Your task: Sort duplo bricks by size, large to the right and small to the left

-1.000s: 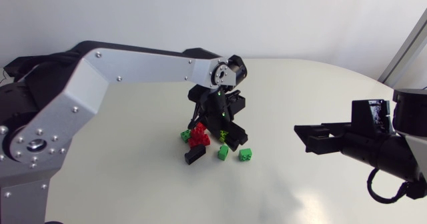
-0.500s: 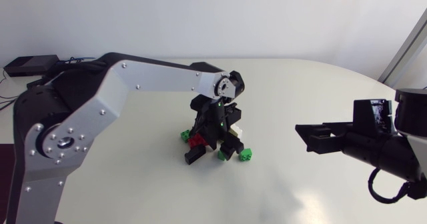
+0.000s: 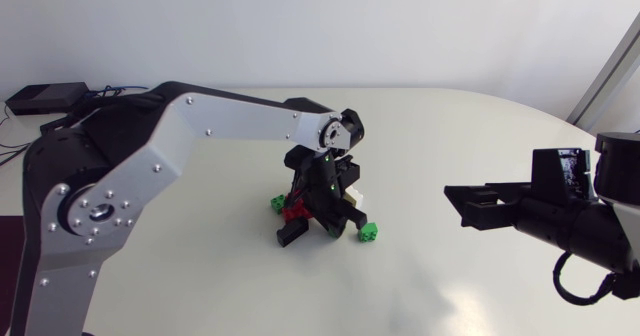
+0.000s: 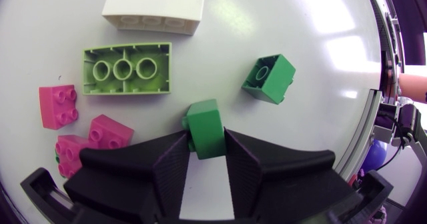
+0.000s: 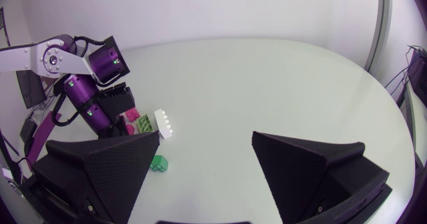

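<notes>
Left claw (image 4: 205, 144) clamped on small green brick (image 4: 203, 121)
Right claw (image 5: 205, 151) hangs wide apart, well away over the worktop (image 5: 267, 84)

No text can be read (in any view).

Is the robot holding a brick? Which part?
The left gripper pinches the small green brick by its two sides; the right gripper holds nothing.

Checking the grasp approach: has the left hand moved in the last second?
Yes. The left hand has dropped toward the table, closer to the lone green brick.
</notes>
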Robot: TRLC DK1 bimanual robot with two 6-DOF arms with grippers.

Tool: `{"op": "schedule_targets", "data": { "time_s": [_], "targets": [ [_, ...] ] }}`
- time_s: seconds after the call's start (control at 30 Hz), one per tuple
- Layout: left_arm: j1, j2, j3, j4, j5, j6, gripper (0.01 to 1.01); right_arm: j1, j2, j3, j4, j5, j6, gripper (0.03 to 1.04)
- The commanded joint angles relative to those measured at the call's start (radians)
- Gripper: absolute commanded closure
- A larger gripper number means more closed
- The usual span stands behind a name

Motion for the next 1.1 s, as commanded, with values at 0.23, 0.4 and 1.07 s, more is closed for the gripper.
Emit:
{"op": "schedule_targets", "data": {
  "time_s": [0.23,0.4,1.07],
  "targets": [
    [-0.009,-0.104,-0.092,0.029,-0.073,-0.010,0.841,-0.002,-0.009,-0.021,-0.004,0.000,0.011,0.07],
    [0.030,-0.327,-0.206,0.021,-0.104,0.014,0.839,-0.003,-0.009,-0.019,-0.001,0.000,-0.002,0.07],
    [0.478,-0.776,-1.008,0.274,-0.195,0.272,0.793,0.244,0.300,0.140,0.020,0.057,0.012,0.07]
  ]
}}
